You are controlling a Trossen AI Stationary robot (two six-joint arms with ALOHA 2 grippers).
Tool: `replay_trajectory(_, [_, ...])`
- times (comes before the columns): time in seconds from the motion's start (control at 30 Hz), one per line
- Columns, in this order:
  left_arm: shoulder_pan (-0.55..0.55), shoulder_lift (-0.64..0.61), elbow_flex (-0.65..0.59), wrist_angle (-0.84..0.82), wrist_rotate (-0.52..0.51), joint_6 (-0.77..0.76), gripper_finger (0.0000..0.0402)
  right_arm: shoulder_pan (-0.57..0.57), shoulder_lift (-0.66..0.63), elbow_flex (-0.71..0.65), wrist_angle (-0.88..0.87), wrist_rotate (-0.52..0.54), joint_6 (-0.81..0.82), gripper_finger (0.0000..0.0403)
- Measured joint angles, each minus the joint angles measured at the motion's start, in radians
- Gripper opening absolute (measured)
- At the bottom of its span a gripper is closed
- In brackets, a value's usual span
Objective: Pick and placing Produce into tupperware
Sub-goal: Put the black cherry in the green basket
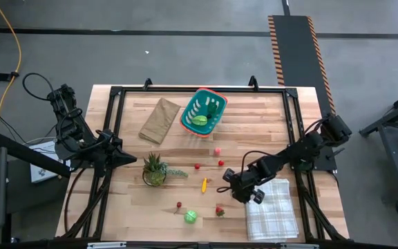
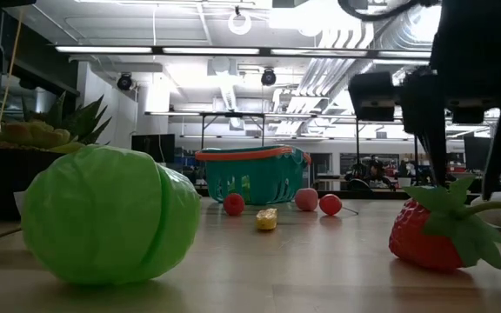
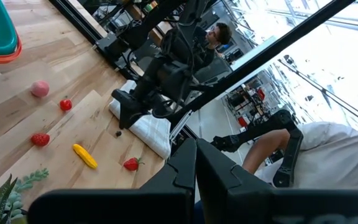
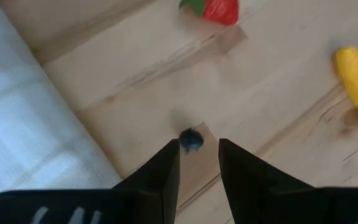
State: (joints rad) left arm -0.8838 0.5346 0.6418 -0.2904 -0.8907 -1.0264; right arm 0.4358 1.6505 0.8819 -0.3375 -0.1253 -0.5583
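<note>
The teal tupperware (image 1: 202, 111) with an orange-red rim stands at the far middle of the table, with green pieces inside. Produce lies loose on the wood: a pink piece (image 1: 217, 150), three red ones (image 1: 197, 166) (image 1: 221, 163), a yellow one (image 1: 204, 184), a strawberry (image 1: 220, 210) and a green cabbage (image 1: 191, 217). My right gripper (image 4: 199, 144) points steeply down, open, just over a small dark blue berry (image 4: 191, 140) that lies on the table at its fingertips. My left gripper (image 3: 196, 146) waits shut above the table's left side, beside the potted plant.
A checked cloth (image 1: 271, 207) lies at the near right, right beside my right gripper. A spiky potted plant (image 1: 155, 169) stands left of the middle, and a flat brown paper bag (image 1: 159, 119) lies left of the tupperware. A black frame (image 1: 116, 93) runs around the table.
</note>
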Motion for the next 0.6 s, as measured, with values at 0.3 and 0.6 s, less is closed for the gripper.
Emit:
replay_trajectory(0.3, [0.0,0.0,0.0,0.0,0.0,0.0,0.0001,0.0,0.0,-0.046,0.051,-0.003,0.0,0.0103])
replay_trajectory(0.6, [0.0,0.0,0.0,0.0,0.0,0.0,0.0001,0.0,0.0,-0.047,0.089,-0.026,0.0,0.0103])
